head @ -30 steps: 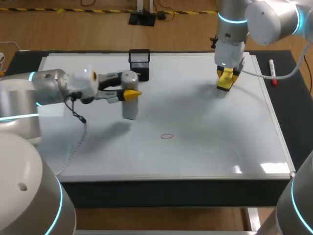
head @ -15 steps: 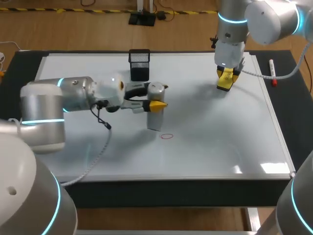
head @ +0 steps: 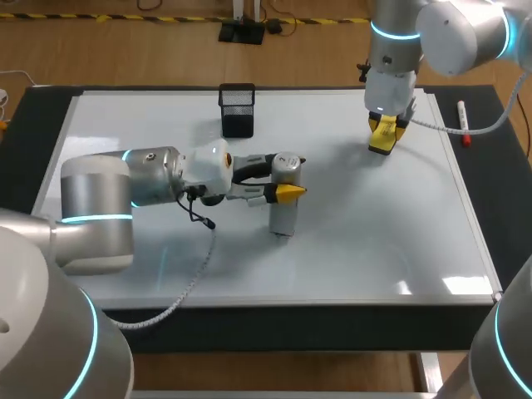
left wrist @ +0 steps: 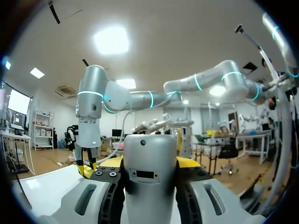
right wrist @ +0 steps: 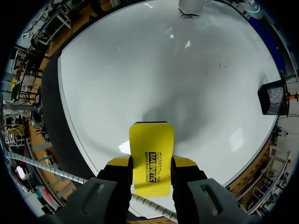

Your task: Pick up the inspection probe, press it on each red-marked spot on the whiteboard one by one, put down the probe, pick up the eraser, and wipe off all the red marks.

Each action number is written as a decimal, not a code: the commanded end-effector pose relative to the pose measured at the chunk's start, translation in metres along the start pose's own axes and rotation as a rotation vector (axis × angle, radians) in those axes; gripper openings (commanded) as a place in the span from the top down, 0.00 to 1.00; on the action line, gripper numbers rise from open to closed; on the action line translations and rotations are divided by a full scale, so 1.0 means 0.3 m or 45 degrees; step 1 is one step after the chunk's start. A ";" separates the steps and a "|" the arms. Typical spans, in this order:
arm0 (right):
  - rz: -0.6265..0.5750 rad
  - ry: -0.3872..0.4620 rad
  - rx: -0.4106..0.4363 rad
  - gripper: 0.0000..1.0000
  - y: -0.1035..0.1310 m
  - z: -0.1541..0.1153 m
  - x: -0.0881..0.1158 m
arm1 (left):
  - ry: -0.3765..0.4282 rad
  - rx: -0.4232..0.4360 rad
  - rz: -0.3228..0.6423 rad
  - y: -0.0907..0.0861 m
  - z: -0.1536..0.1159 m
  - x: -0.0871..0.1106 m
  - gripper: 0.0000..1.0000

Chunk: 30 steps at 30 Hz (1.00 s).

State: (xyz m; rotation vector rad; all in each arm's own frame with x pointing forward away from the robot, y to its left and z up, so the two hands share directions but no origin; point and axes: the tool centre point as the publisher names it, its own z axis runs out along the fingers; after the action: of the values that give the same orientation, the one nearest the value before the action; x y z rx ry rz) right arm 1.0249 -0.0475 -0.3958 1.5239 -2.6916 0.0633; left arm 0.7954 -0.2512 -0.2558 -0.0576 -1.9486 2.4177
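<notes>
My left gripper (head: 287, 188) is shut on the grey cylindrical probe (head: 284, 201), which stands upright with its lower end on the whiteboard (head: 374, 224) at mid-front. Only a bit of the red mark shows; the rest of the spot under the probe is hidden. In the left wrist view the probe (left wrist: 149, 182) fills the space between the yellow tips of my left gripper (left wrist: 150, 163). My right gripper (head: 384, 137) hangs over the board's far right, shut on the yellow eraser (head: 382, 143). In the right wrist view the eraser (right wrist: 151, 156) juts out from the right gripper (right wrist: 151, 164) above bare whiteboard (right wrist: 140, 70).
A black mesh holder (head: 238, 110) stands at the board's far middle, also seen as the mesh holder (right wrist: 272, 97) in the right wrist view. A marker with a red cap (head: 462, 121) lies off the board's right edge.
My left arm carried the probe rightward and toward the front, from beside the mesh holder onto the red oval mark, which it now mostly covers. The right arm has not moved.
</notes>
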 end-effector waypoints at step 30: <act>-0.002 0.004 0.001 1.00 -0.004 -0.003 0.000 | -0.024 -0.203 -0.015 0.064 0.002 0.011 1.00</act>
State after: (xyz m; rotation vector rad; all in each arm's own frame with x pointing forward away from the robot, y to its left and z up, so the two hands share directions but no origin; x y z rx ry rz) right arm 1.0249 -0.0475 -0.3958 1.5239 -2.6917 0.0634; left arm 0.7926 -0.2574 -0.2741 -0.0304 -2.1350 2.2648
